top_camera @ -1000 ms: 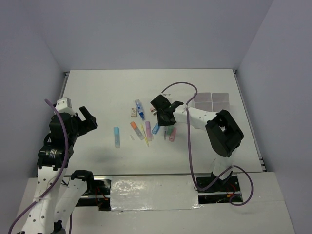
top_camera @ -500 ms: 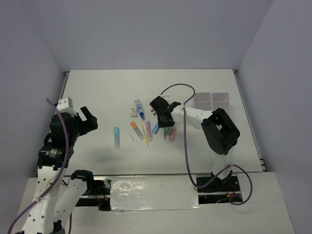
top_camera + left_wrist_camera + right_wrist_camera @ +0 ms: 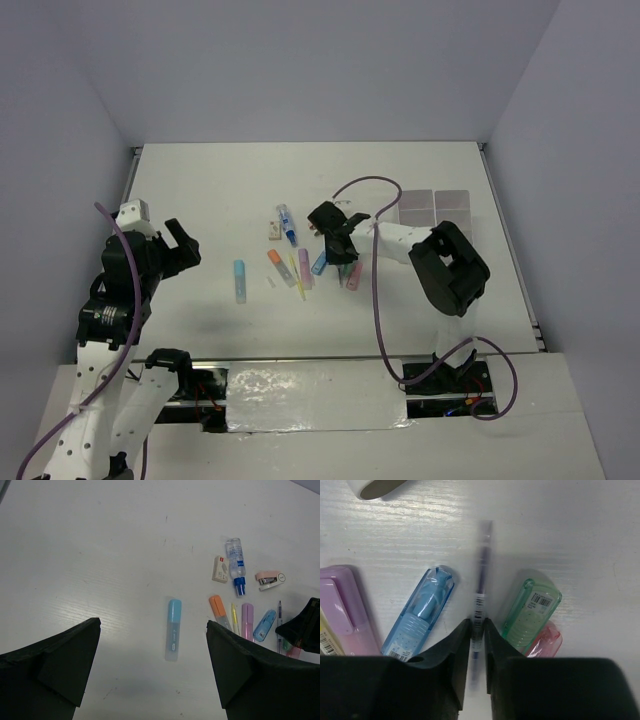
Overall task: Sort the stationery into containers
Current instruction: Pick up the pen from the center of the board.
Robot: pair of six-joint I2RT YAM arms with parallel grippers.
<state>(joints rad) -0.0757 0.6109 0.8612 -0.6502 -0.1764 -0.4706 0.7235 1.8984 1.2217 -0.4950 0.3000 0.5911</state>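
Note:
The stationery lies in a loose cluster mid-table. My right gripper [image 3: 338,250] is down on the cluster, shut on a thin purple pen [image 3: 479,602] that lies on the table between a blue item [image 3: 420,615] and a green marker [image 3: 530,611]. A pink marker [image 3: 546,639] and a purple marker [image 3: 342,610] lie alongside. My left gripper [image 3: 178,243] is open and empty, held above the table left of a lone blue marker [image 3: 173,636]. The containers [image 3: 435,207] stand at the right rear; their contents do not show.
A blue-white tube [image 3: 235,562], a small eraser [image 3: 220,569], a pink clip-like item [image 3: 270,579], an orange marker [image 3: 219,611] and a thin yellow pen [image 3: 234,617] lie in the cluster. The right arm's purple cable [image 3: 378,290] loops over the table.
My right gripper has come down and slightly towards the near side onto the cluster, and the right arm's elbow has shifted left. The left arm has not moved.

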